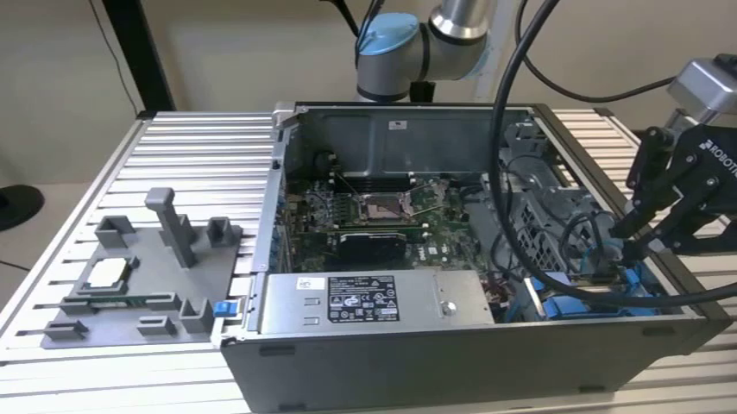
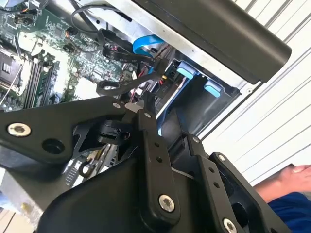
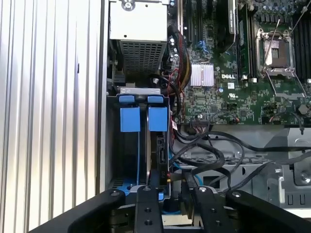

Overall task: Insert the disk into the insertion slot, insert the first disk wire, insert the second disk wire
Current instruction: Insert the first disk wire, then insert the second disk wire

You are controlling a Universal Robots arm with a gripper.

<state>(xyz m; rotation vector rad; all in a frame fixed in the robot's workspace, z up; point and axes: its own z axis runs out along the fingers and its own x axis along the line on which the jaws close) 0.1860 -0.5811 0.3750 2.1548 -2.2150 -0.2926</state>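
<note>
1. In the exterior view, an open computer case (image 1: 461, 362) stands on a ribbed metal table (image 1: 196, 147). A labelled power supply box (image 1: 357, 302) lies along the case's near wall, with the motherboard (image 1: 381, 216) behind it. A grey fixture tray (image 1: 116, 293) lies on the table toward the exterior view's left, close beside the case. The gripper (image 1: 631, 246) hangs low over the case's corner on the exterior view's right. It is just above the insertion slot (image 1: 588, 302), where blue plastic shows. Black cables (image 1: 507, 129) loop down from the arm.

2. In the first wrist view, the disk (image 3: 160, 150) sits in the insertion slot and is seen edge-on. Its dark connector strip faces the inside of the case, and its metal body is hidden. Two blue tabs (image 3: 130, 119) stand side by side at the slot's far end. The gripper is just beside the connector edge, and black wires (image 3: 209, 155) run close past it. It is released, not grasping a wire.

3. In the second wrist view, the gripper is close to the slot's mouth. A light-blue flat cable (image 2: 146, 44) lies between the motherboard and the slot. A person's hand (image 2: 294, 175) with a blue sleeve (image 2: 289, 208) rests outside the case.
</note>
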